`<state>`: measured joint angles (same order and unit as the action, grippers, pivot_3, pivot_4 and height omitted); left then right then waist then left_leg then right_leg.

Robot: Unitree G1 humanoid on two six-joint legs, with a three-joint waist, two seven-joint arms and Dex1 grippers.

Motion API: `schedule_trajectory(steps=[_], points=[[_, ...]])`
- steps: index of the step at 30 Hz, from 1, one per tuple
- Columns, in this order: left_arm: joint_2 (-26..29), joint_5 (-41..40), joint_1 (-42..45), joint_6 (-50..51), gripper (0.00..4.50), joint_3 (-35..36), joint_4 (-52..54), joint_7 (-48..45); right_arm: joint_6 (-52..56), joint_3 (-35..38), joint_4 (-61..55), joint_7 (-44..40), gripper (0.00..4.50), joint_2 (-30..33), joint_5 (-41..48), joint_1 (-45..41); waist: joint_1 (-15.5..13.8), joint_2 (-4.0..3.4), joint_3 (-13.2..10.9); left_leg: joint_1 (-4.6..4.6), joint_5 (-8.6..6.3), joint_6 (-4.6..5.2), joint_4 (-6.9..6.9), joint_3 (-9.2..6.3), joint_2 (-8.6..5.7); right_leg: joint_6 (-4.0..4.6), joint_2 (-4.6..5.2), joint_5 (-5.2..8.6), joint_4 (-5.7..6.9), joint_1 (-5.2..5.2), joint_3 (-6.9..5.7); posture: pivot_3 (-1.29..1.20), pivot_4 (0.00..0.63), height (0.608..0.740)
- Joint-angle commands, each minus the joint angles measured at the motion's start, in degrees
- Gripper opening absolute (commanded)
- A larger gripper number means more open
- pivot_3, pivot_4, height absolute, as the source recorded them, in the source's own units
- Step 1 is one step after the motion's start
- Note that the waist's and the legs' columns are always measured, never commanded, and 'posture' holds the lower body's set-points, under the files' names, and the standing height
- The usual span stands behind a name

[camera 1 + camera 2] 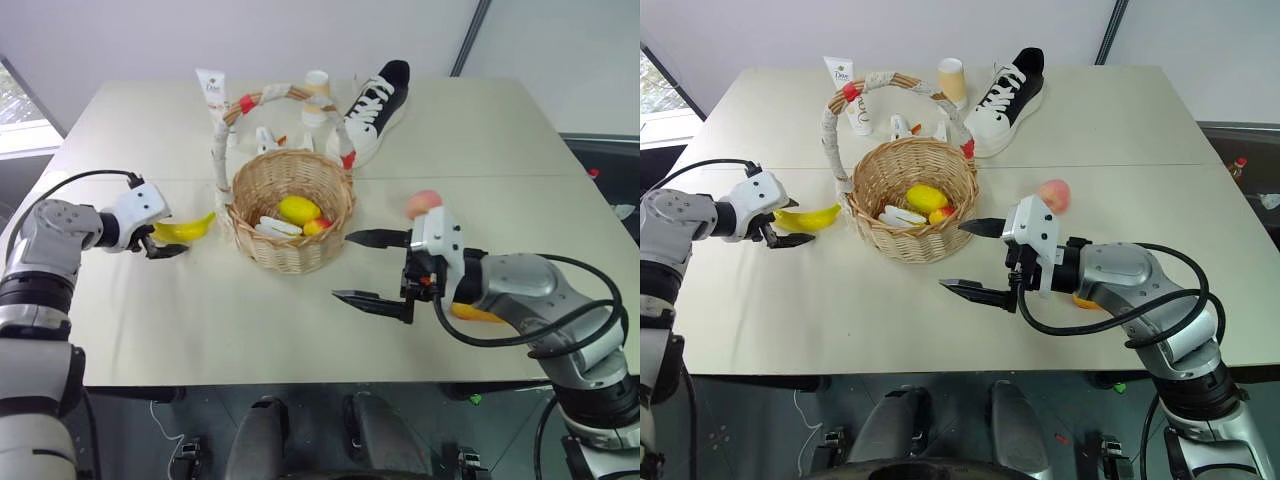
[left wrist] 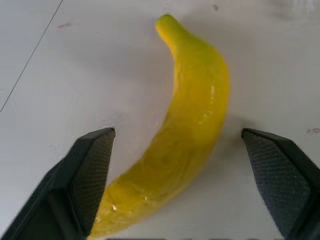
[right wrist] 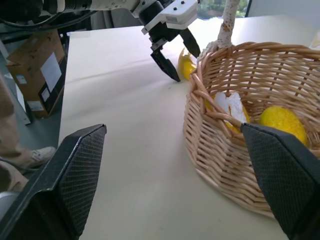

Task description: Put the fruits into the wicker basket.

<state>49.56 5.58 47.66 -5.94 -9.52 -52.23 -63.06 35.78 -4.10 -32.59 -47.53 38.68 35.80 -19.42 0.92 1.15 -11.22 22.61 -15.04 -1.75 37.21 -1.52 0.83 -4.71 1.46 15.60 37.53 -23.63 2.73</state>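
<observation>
Two fingers of our left gripper (image 2: pixel 175 175) stand open on either side of the banana (image 1: pixel 184 229), which lies flat on the table (image 1: pixel 150 330) just beside the wicker basket (image 1: pixel 292 215); we judge they straddle its thick middle because that gives the surest pinch for lifting. Our right gripper (image 1: pixel 375 270) hangs empty and wide open, level beside the basket. The peach (image 1: pixel 424 203) sits on the table behind it, with a patch of orange fruit, probably the mango (image 1: pixel 1086 301), under that forearm.
</observation>
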Motion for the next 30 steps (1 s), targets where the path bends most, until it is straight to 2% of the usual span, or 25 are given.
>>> schedule_trajectory(steps=[1, 5, 9, 12, 16, 19, 21, 24, 27, 30], points=[[-0.4, 1.2, 2.2, -3.0, 2.63, 0.1, -4.0, -0.2, -1.3, 0.6, -2.9, 1.0, 4.50, -0.8, -0.2, 0.4, 0.0, 0.00, 0.0, 0.00, 0.00, 0.00, 0.00, 0.00, 0.01, 0.00, 0.00, 0.00, 0.01, 0.00, 0.00, 0.00, 0.150, 0.740], [-0.2, 2.2, 3.1, -4.9, 0.72, 0.0, -5.9, 0.6, -1.3, 0.7, -3.1, 1.3, 4.50, -0.9, -0.3, 0.6, 0.1, 0.01, 0.0, 0.00, 0.00, 0.00, 0.02, -0.01, 0.01, 0.00, 0.00, 0.00, 0.04, -0.01, 0.00, 0.00, 0.150, 0.740], [1.9, -0.4, 1.8, -4.5, 0.72, 3.2, -3.6, -0.8, -1.3, 0.8, -3.1, 1.6, 4.50, -0.8, -0.6, 0.7, 0.2, 0.01, 0.0, -0.01, 0.00, 0.00, 0.02, -0.02, 0.03, 0.00, 0.00, 0.00, 0.06, -0.01, 0.00, 0.00, 0.150, 0.740], [4.8, -10.7, -3.0, 3.9, 0.72, 11.3, 7.0, -6.9, -1.4, 1.0, -2.9, 1.6, 4.50, -0.6, -0.7, 0.4, 0.5, 0.03, 0.0, 0.02, 0.00, 0.00, 0.01, -0.03, 0.08, 0.00, 0.01, 0.00, 0.08, -0.07, 0.01, 0.00, 0.150, 0.740], [8.1, -31.7, -17.1, 29.2, 0.72, 24.4, 39.3, -11.4, -2.1, 1.7, -1.2, 0.7, 4.50, 0.0, -1.2, -0.4, 0.9, 0.04, 0.0, 0.42, 0.00, -0.01, 0.11, -0.18, 0.17, 0.01, 0.14, 0.00, 0.38, -0.55, 0.05, 0.00, 0.150, 0.740], [8.2, -41.7, -26.1, 39.6, 0.72, 29.0, 59.8, -9.5, -2.8, 1.8, 0.7, -0.2, 4.50, 0.3, -1.7, -1.7, 0.8, 0.03, 0.0, 0.72, 0.00, -0.01, 0.33, -0.22, 0.13, 0.00, 0.26, 0.00, 0.48, -0.79, 0.07, 0.00, 0.150, 0.740], [5.6, -45.1, -26.4, 43.8, 0.72, 27.9, 68.7, -3.4, -3.6, 1.7, 2.2, -0.9, 4.50, 0.3, -2.3, -2.7, 0.5, 0.03, 0.0, 0.71, 0.00, -0.01, 0.48, -0.23, 0.12, -0.01, 0.26, -0.01, 0.52, -0.74, 0.07, 0.00, 0.150, 0.740], [-0.7, -44.9, -21.6, 46.4, 0.72, 22.3, 76.4, 6.7, -4.9, 1.8, 4.7, -1.9, 4.50, 0.5, -3.5, -3.8, -0.1, 0.04, 0.0, 0.71, 0.00, -0.01, 0.77, -0.24, 0.12, -0.05, 0.13, -0.03, 0.59, -0.60, 0.06, 0.00, 0.150, 0.740], [-8.3, -38.6, -13.7, 46.2, 0.72, 13.8, 75.0, 14.9, -5.9, 1.9, 6.2, -2.6, 4.50, 0.7, -4.3, -4.4, -0.2, 0.07, 0.0, 0.72, 0.00, 0.00, 0.89, -0.17, 0.00, -0.14, 0.05, -0.08, 0.58, -0.53, 0.04, 0.00, 0.150, 0.740], [-11.4, -32.2, -9.5, 43.8, 0.72, 8.3, 70.0, 18.1, -6.3, 1.9, 6.4, -2.6, 4.50, 0.7, -5.0, -4.4, 0.3, 0.06, 0.0, 0.71, -0.06, 0.11, 0.88, -0.16, -0.06, -0.15, 0.02, -0.08, 0.57, -0.58, 0.10, 0.00, 0.150, 0.740]])
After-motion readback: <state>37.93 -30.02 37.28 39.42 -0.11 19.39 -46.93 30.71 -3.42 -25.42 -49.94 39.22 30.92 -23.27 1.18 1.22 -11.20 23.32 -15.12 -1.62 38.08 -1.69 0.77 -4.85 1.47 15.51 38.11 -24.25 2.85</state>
